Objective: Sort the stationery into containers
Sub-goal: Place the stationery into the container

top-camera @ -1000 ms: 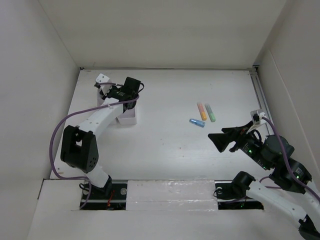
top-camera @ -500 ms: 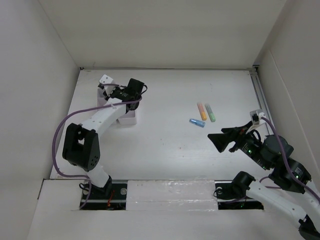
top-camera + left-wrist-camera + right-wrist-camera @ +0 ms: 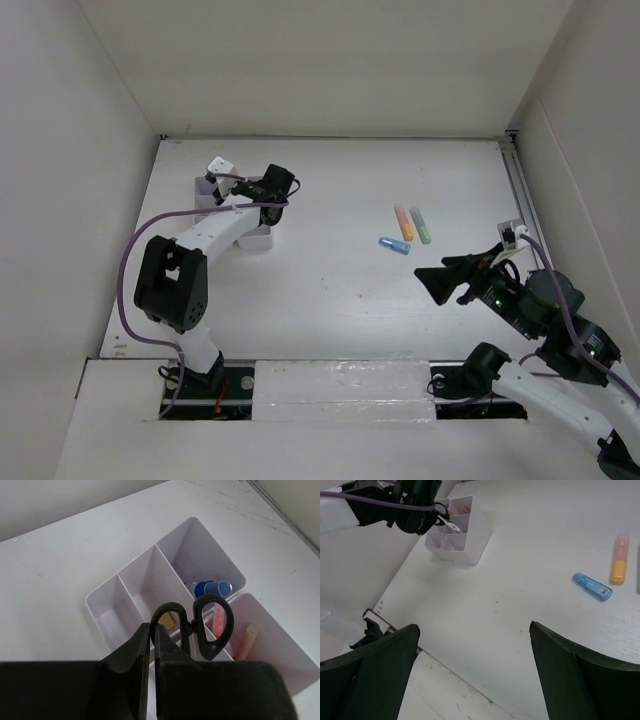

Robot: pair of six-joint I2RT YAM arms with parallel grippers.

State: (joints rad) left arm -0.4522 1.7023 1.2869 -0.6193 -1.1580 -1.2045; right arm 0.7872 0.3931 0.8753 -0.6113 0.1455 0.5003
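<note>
The left end effector (image 3: 150, 645) clamps scissors (image 3: 210, 651) over the organizer (image 3: 220, 555); bottle (image 3: 212, 588), pens (image 3: 218, 620) and eraser (image 3: 170, 621) are filed. Unsorted on the desk (image 3: 330, 290): orange marker (image 3: 403, 222), green marker (image 3: 420, 225), blue marker (image 3: 394, 245). The right end effector (image 3: 437, 281) hangs spread, empty.

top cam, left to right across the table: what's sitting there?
Organizer → blue marker → orange marker → green marker → right pincer. Left pincer is left out, since it hangs over the organizer.

Organizer (image 3: 258, 238) at left rear of bench (image 3: 340, 290); markers right of centre.
First marker (image 3: 404, 222) beside second marker (image 3: 421, 225), third marker (image 3: 394, 245) just nearer, left. Scissors (image 3: 200, 625) over organizer; bottle (image 3: 212, 588) in end compartment, pens (image 3: 218, 620) in the adjoining one.
</note>
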